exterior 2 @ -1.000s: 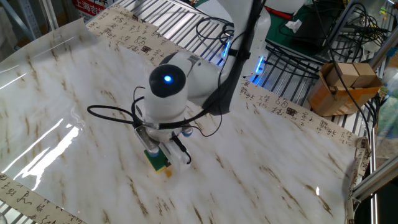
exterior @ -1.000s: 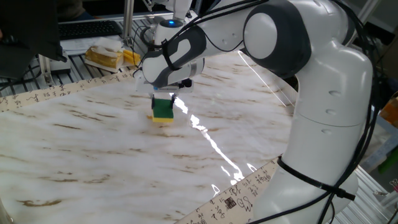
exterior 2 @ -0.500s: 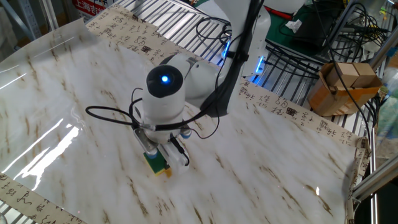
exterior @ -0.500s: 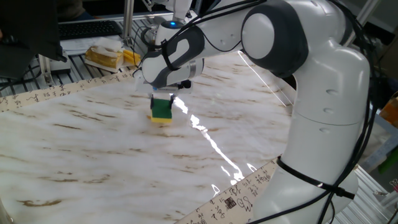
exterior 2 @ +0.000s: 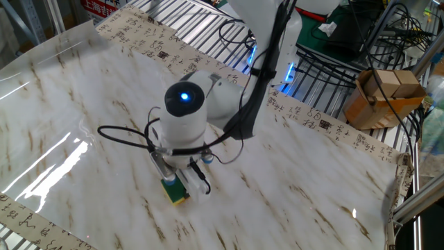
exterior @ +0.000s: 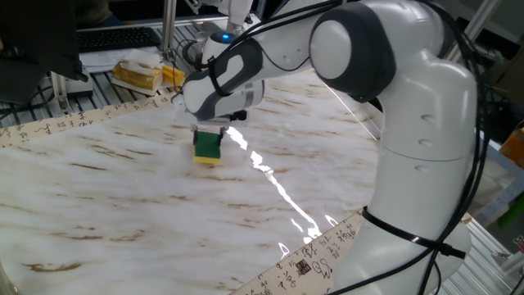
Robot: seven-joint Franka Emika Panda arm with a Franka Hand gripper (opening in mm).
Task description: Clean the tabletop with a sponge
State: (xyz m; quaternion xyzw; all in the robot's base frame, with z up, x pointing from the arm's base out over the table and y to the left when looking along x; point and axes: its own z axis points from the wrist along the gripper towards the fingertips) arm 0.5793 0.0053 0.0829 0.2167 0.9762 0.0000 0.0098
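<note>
The sponge [exterior: 208, 147], green on top with a yellow base, rests flat on the white marble-patterned tabletop [exterior: 123, 205]. My gripper [exterior: 210, 135] points straight down and is shut on the sponge, its fingers clamping the block from both sides. In the other fixed view the sponge [exterior 2: 175, 191] peeks out below the gripper [exterior 2: 178, 184], pressed against the tabletop [exterior 2: 83, 90] toward its near edge. The arm's wrist hides only part of the fingers in both views.
A pale yellow wrapped lump [exterior: 137, 75] lies on the grey slatted bench [exterior: 98, 86] beyond the sheet's beige border [exterior: 74, 121]. A cardboard box [exterior 2: 381, 94] and cables sit off the table at the right.
The gripper has slid the sponge a short way across the tabletop, leftward in one fixed view and toward the near edge in the other. It stays shut on the sponge.
</note>
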